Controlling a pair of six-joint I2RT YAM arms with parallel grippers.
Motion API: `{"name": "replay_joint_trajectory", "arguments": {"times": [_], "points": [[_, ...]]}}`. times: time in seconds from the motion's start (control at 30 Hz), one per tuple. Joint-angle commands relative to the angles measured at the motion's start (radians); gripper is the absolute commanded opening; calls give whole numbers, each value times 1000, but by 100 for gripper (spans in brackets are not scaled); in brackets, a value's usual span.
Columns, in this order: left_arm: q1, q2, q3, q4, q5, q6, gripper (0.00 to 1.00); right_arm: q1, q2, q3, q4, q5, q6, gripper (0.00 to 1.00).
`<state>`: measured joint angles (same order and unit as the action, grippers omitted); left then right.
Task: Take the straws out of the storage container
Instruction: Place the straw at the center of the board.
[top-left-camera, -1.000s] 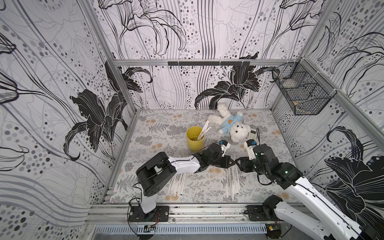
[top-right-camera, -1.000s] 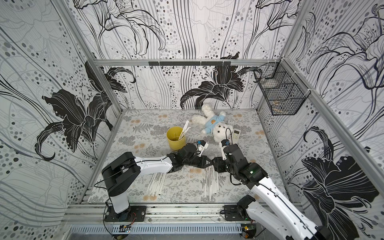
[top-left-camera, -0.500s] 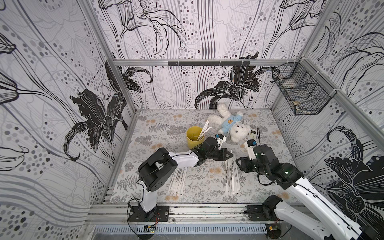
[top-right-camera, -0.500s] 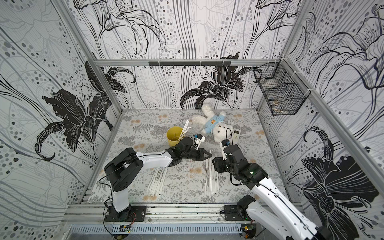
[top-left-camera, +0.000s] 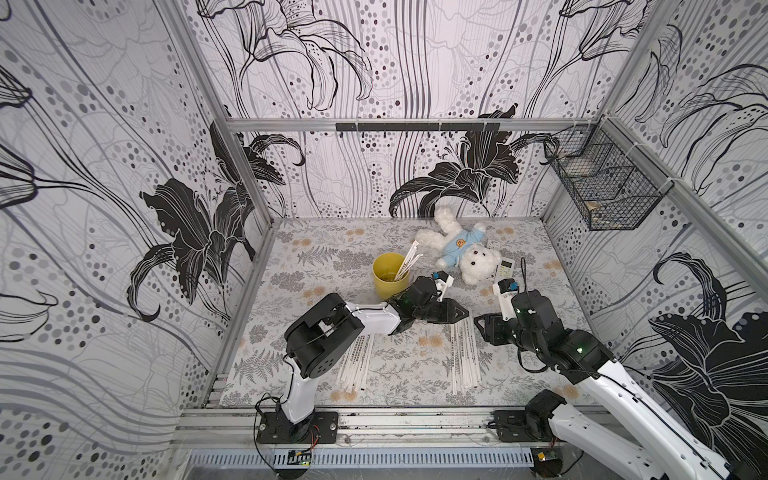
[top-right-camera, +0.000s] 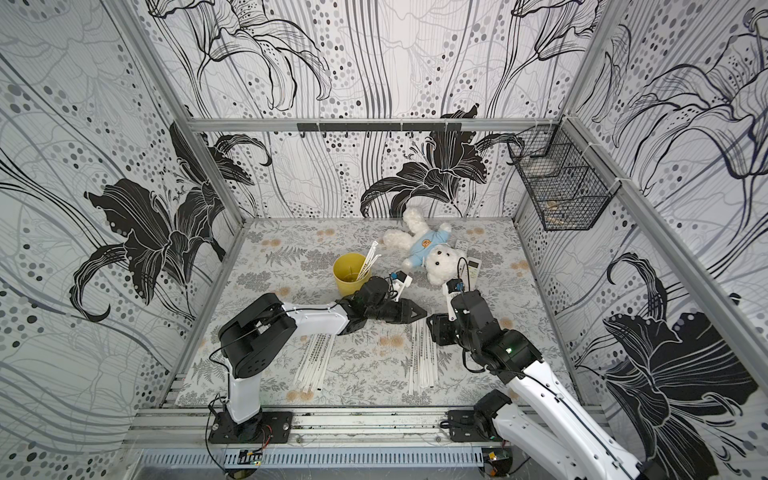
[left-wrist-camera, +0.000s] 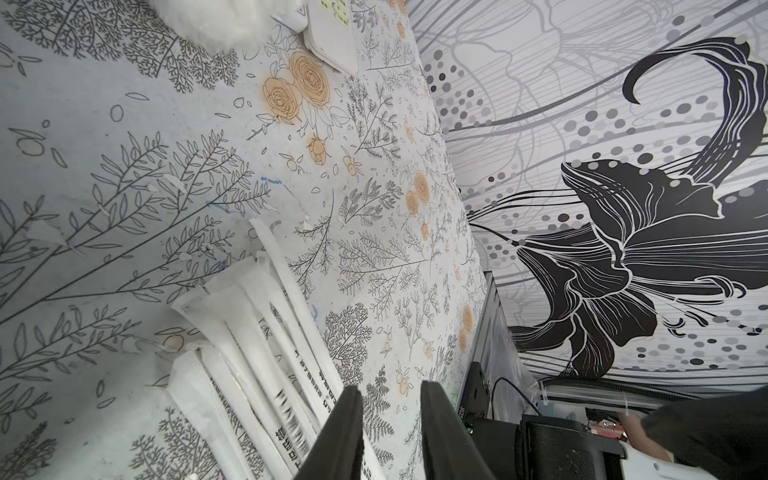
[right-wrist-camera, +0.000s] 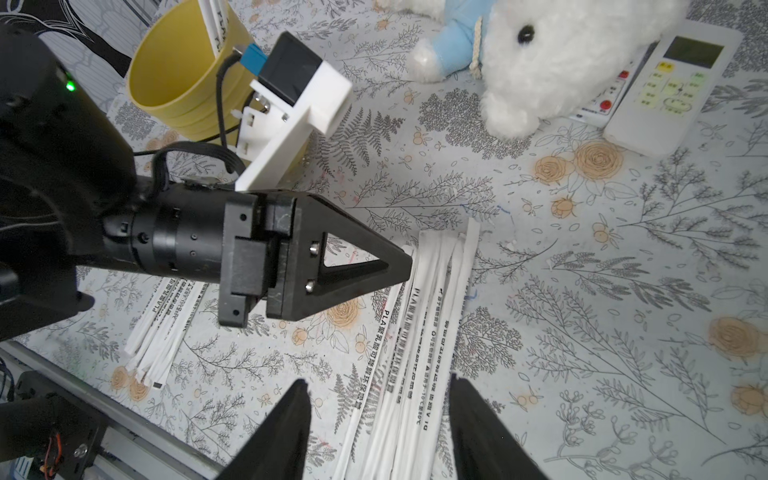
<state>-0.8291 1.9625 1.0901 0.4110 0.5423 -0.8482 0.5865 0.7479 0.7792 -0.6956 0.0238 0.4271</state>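
Wrapped straws (top-right-camera: 422, 357) lie flat on the flowered table (top-left-camera: 311, 257) near the front rail, in a left pile (top-left-camera: 356, 361) before the left arm and a right pile (top-left-camera: 465, 357) before the right arm. The left gripper (left-wrist-camera: 390, 388), clamped shut a second ago, now has its fingers parted partway over the far end of the right pile. Nothing sits between them in the left wrist view. By the look of it, one more straw has just been let go there, adding to the tally outside the cup (top-left-camera: 388, 284). The right gripper (right-wrist-camera: 378, 382) hovers just beside it, higher over the same pile, fingers partly open and empty. Behind both, the yellow cup stands upright with a few leftover straws (top-left-camera: 407, 261) leaning on its rim, so the job looks unfinished. Farther back lie a teddy bear (top-left-camera: 461, 249) and a remote control (top-left-camera: 507, 266).
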Motion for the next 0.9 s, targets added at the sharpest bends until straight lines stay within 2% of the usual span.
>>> {"name": "replay_joint_trajectory", "arguments": {"times": [0.0, 0.43, 0.6, 0.73, 0.87], "points": [[5, -24, 0, 24, -14, 22, 32, -5, -5, -14, -5, 22, 9, 57], [4, -179, -27, -69, -98, 127, 32, -5, 34, -4, 56, 25, -14, 58], [5, -275, -39, -125, -145, 213, 32, -5, 36, 0, 170, -17, -52, 58], [5, -404, -68, -180, -246, 342, 32, -4, 41, -13, 308, -32, -68, 56], [5, -547, -103, -271, -406, 481, 32, -5, 92, -18, 457, -72, -60, 56]]}}
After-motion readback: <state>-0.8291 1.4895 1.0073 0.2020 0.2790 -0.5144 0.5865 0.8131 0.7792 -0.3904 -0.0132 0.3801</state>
